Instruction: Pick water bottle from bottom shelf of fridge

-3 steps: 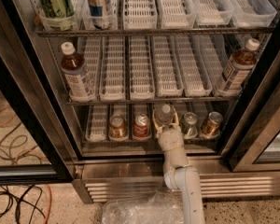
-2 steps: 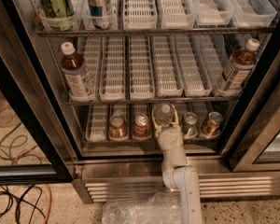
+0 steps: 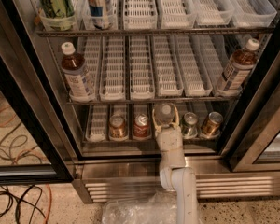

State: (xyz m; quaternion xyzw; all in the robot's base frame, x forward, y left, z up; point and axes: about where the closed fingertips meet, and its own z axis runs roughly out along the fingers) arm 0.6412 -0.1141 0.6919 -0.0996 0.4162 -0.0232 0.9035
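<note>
**Entry: bottom shelf point(image 3: 97, 125) of fridge point(image 3: 126, 185), listed from the left, places reckoned from the jaws.**

1. Well left of the jaws: gold can point(image 3: 117, 126), upright in its own lane.
2. Just left of the jaws: red can point(image 3: 141, 125), upright, close beside the left finger.
3. Between the jaws: water bottle point(image 3: 165, 116), clear, pale cap uppermost, long axis vertical. It is held in the middle lane near the shelf's front edge. The gripper point(image 3: 166, 111) reaches in from the front on the single arm point(image 3: 183, 190). Its fingers point(image 3: 155, 120) curve round the bottle, one on each side.
   - Jaw state: drawn in to about the bottle's width, with nothing else between them. They appear to press the bottle's sides, though the contact itself is not plain from this angle.
4. Just right of the jaws: silver can point(image 3: 190, 122), upright.
5. Further right: second gold can point(image 3: 211, 123), leaning a little.

**Note on the coming move:** the bottle already lies inside the jaws, so no further reach is called for. The likely step is a pull back along the arm's own line, keeping clear of the red and silver cans.
</note>
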